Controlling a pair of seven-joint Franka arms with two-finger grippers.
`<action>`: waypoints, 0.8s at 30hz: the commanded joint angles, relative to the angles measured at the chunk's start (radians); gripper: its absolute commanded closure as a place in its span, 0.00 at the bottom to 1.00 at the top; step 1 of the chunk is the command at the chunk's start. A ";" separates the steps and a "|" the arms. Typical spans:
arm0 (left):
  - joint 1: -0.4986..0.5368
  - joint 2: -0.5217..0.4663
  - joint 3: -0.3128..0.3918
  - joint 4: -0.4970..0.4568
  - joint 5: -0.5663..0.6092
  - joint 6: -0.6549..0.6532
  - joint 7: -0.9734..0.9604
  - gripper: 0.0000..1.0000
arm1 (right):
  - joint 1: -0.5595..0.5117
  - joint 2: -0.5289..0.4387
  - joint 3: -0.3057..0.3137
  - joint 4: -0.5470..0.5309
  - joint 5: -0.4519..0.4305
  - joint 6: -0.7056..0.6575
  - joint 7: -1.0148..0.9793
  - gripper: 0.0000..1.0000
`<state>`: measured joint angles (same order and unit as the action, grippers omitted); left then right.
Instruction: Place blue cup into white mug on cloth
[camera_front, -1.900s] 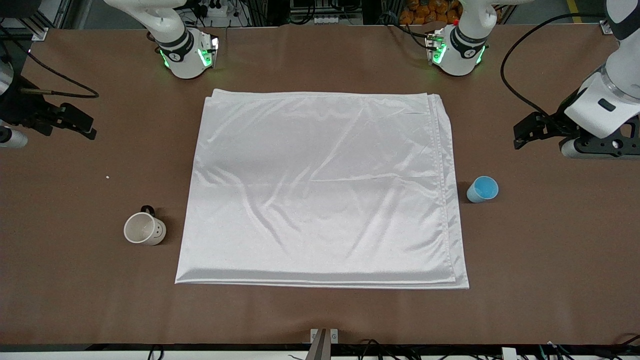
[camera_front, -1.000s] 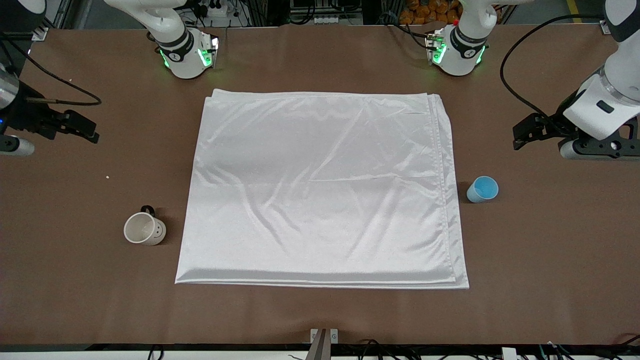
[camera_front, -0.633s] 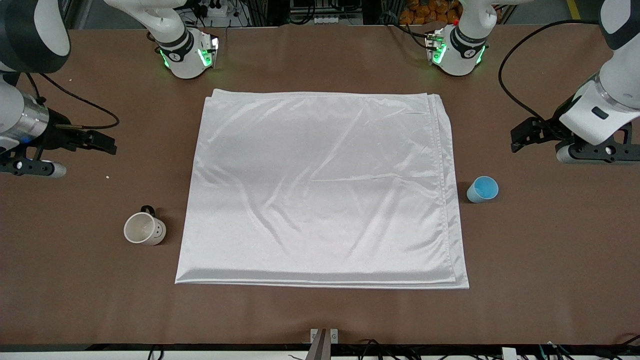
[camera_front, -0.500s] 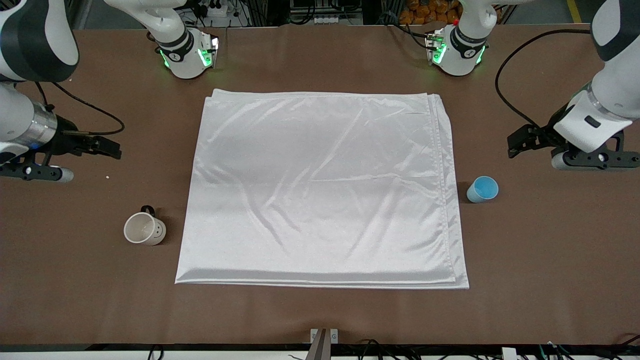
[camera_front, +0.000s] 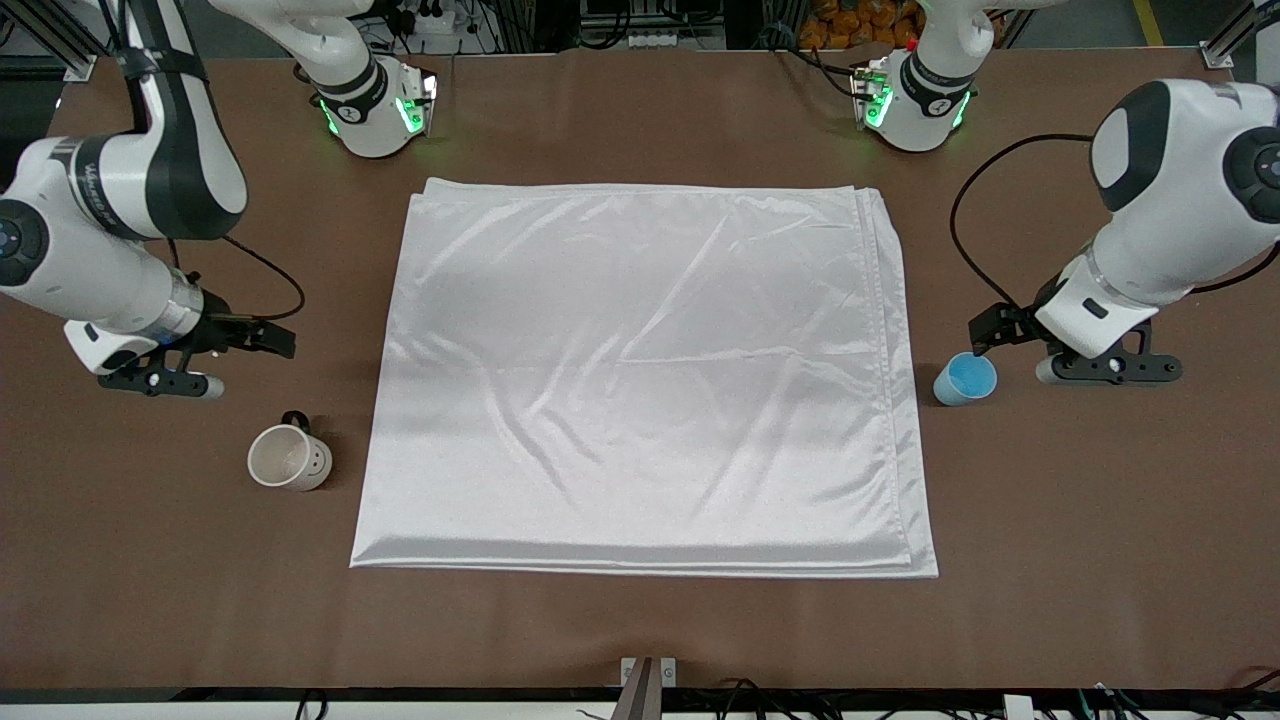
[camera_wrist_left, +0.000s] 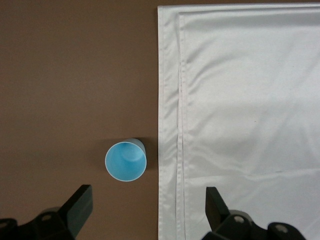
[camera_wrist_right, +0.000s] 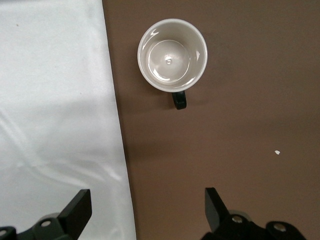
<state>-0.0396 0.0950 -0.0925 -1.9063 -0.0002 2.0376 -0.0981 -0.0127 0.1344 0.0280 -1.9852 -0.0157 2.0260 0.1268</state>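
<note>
The blue cup (camera_front: 965, 379) stands upright on the brown table beside the cloth's edge at the left arm's end. It also shows in the left wrist view (camera_wrist_left: 125, 161). The white mug (camera_front: 289, 457) with its black handle stands on the table beside the cloth (camera_front: 640, 370) at the right arm's end, and shows empty in the right wrist view (camera_wrist_right: 172, 55). My left gripper (camera_front: 986, 333) (camera_wrist_left: 147, 207) is open and empty over the table close by the blue cup. My right gripper (camera_front: 266, 340) (camera_wrist_right: 146, 207) is open and empty over the table and the cloth's edge (camera_wrist_right: 50, 100) near the mug.
The cloth (camera_wrist_left: 240, 100) lies flat and creased across the table's middle. Two other arms with green lights show at the table's edge farthest from the front camera. A white speck (camera_wrist_right: 276, 151) lies on the table near the mug.
Both arms have swung in from the table's ends toward the cloth. The left gripper came down next to the blue cup, the right gripper toward the mug. The cups have not moved.
</note>
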 joint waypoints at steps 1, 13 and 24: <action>0.007 0.002 -0.004 -0.108 -0.014 0.131 -0.011 0.00 | -0.016 0.043 0.006 -0.011 -0.012 0.065 -0.039 0.00; 0.020 0.069 -0.004 -0.261 -0.014 0.378 -0.011 0.00 | -0.046 0.140 0.006 -0.057 -0.012 0.258 -0.084 0.00; 0.020 0.138 -0.001 -0.284 -0.009 0.423 -0.008 0.00 | -0.055 0.200 0.006 -0.060 -0.012 0.329 -0.125 0.03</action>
<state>-0.0245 0.2161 -0.0907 -2.1852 -0.0002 2.4428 -0.0984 -0.0538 0.3144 0.0268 -2.0375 -0.0180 2.3232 0.0259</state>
